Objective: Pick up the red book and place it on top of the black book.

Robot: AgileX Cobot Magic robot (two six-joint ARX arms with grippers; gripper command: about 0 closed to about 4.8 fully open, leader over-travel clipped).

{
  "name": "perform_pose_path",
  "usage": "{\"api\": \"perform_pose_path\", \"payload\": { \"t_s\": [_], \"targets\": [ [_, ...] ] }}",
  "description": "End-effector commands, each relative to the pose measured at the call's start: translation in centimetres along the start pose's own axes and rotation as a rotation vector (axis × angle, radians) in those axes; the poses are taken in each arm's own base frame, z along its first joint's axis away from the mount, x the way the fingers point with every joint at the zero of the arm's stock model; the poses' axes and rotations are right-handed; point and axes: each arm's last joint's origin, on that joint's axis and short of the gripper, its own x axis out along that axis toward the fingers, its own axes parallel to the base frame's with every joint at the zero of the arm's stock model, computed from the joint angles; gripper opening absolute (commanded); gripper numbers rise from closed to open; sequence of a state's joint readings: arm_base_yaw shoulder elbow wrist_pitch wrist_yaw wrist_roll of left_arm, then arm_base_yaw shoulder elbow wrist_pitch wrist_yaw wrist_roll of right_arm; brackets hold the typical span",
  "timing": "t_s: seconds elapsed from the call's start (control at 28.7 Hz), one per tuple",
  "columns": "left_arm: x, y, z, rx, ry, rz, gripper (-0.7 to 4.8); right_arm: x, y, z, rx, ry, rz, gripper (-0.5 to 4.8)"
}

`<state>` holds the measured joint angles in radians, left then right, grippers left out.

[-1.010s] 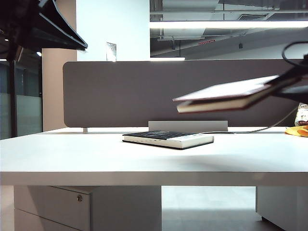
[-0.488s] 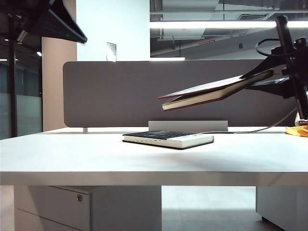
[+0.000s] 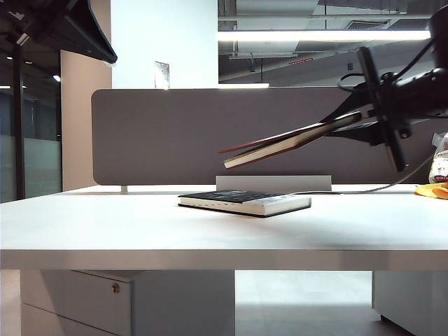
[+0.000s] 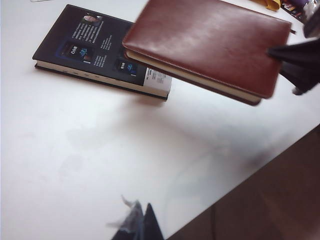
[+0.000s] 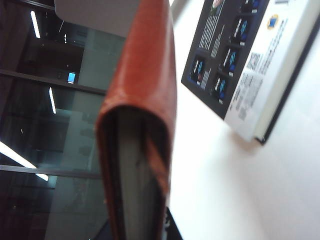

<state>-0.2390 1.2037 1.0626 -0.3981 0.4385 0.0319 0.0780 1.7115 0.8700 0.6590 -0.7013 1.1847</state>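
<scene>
The red book [image 3: 290,143] is held in the air by the right gripper [image 3: 371,119], jaws clamped on its edge at the 3 o'clock end; it is tilted, free end dipping toward 8 o'clock. The black book [image 3: 245,201] lies flat on the white bench [image 3: 140,231], below and apart from the red book, slightly toward 7 o'clock of it. The left gripper [image 3: 66,28] is seen high at 10 o'clock, well apart from both books; its jaws are shut on nothing.
</scene>
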Motion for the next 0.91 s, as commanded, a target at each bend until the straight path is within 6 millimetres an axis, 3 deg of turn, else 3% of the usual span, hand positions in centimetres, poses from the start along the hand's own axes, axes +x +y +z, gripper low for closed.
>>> {"api": "perform_pose_path", "payload": {
  "t_s": [0.03, 0.45, 0.63, 0.91],
  "targets": [
    [-0.2, 0.0, 0.2, 0.019, -0.003, 0.015, -0.05, 1.5, 1.2, 1.3, -0.059, -0.008, 0.062, -0.02],
    [-0.2, 0.0, 0.0, 0.015, 0.014, 0.012, -0.05, 6.5, -0.8, 3.8, 0.016, 0.035, -0.024, -0.02],
    [-0.2, 0.0, 0.0, 0.014, 0.016, 0.012, -0.05, 8.3, -0.7, 4.5, 0.036, 0.045, -0.054, -0.02],
    [-0.2, -0.1, 0.0, 0.014, 0.015, 0.012, -0.05, 9.5, -1.3, 5.3, 0.087, 0.029, -0.137, -0.02]
  ]
}}
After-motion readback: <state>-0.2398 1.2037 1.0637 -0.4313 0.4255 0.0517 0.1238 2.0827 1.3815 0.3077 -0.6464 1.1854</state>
